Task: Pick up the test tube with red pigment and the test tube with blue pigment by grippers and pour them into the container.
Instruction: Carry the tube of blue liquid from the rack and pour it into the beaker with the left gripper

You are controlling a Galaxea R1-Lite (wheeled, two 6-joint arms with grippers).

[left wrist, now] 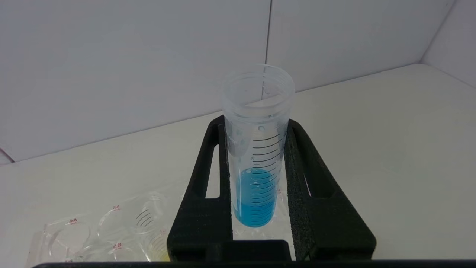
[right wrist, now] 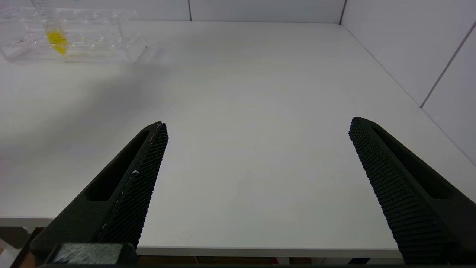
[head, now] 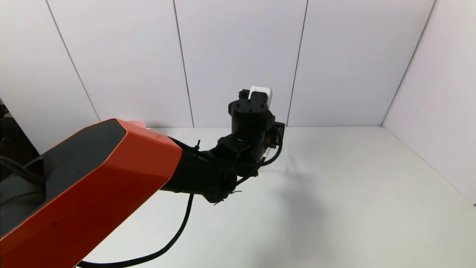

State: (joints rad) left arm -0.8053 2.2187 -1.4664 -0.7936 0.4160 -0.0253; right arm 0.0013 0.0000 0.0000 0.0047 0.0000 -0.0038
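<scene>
The test tube with blue pigment (left wrist: 256, 193) is a clear graduated tube, upright, blue liquid filling its lower part. My left gripper (left wrist: 256, 121) is shut on it, one black finger (left wrist: 208, 193) pressed to each side. In the head view the left arm's wrist (head: 251, 123) reaches over the middle back of the table and hides the tube. My right gripper (right wrist: 256, 124) hangs open over the table's near edge, nothing between its fingers. The test tube with red pigment and the container are out of view.
A clear plastic tube rack (left wrist: 93, 230) lies below and beside the held tube, also seen far off from the right wrist as the rack (right wrist: 93, 33). It holds a tube of yellow liquid (right wrist: 56, 39). White walls close the table's back and right side (head: 427, 93).
</scene>
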